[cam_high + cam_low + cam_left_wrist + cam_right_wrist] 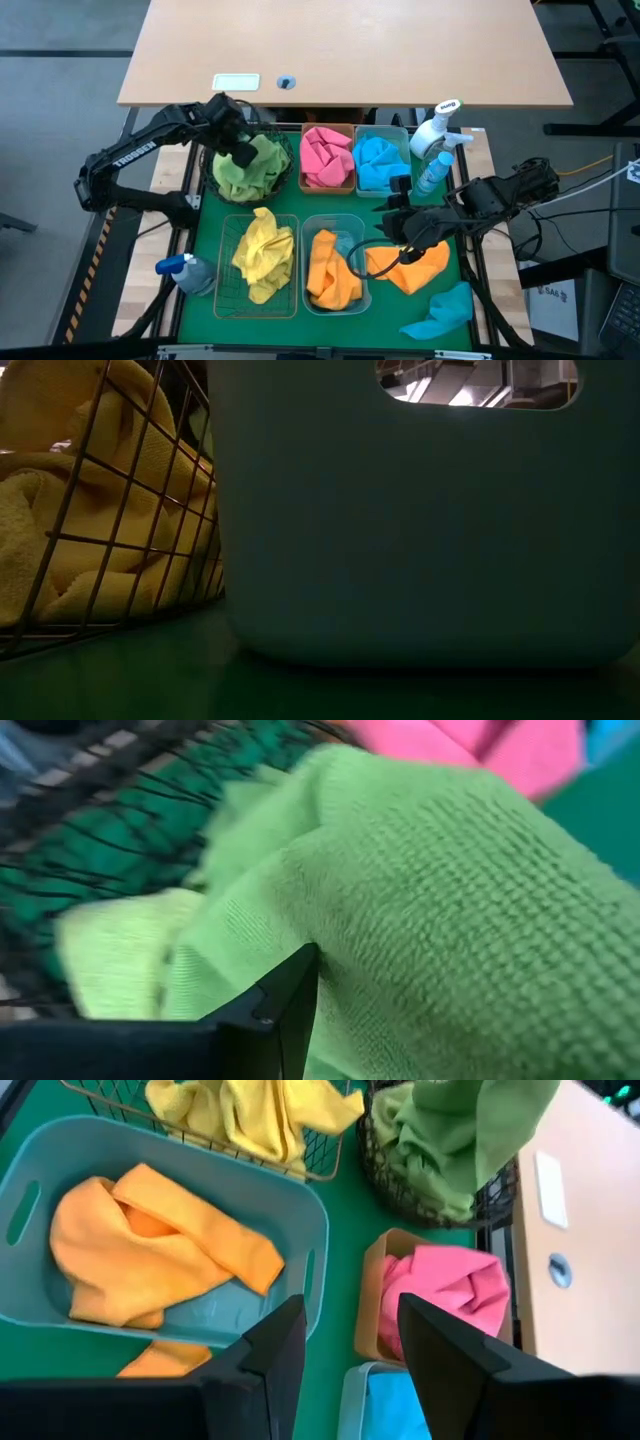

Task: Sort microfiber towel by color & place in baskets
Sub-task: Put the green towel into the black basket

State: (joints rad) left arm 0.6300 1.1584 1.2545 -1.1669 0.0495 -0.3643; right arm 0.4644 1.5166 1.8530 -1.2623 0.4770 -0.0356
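Even overhead light over the table point(340, 50); low view dim, bright only through the bin point(420, 520) handle; green towel point(450, 910) motion-blurred.

Green-matted surface point(205, 215) carries five containers: mesh basket point(214, 178), amber bin point(327, 185), blue bin point(401, 136), wire basket point(226, 290), pale blue bin point(348, 232). Loose directly on it: orange towel point(418, 268), teal towel point(444, 311), three spray bottles point(436, 130).

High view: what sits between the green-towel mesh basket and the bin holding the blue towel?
The amber bin with the pink towel sits between the mesh basket and the blue towel's bin; the high view shows this row.
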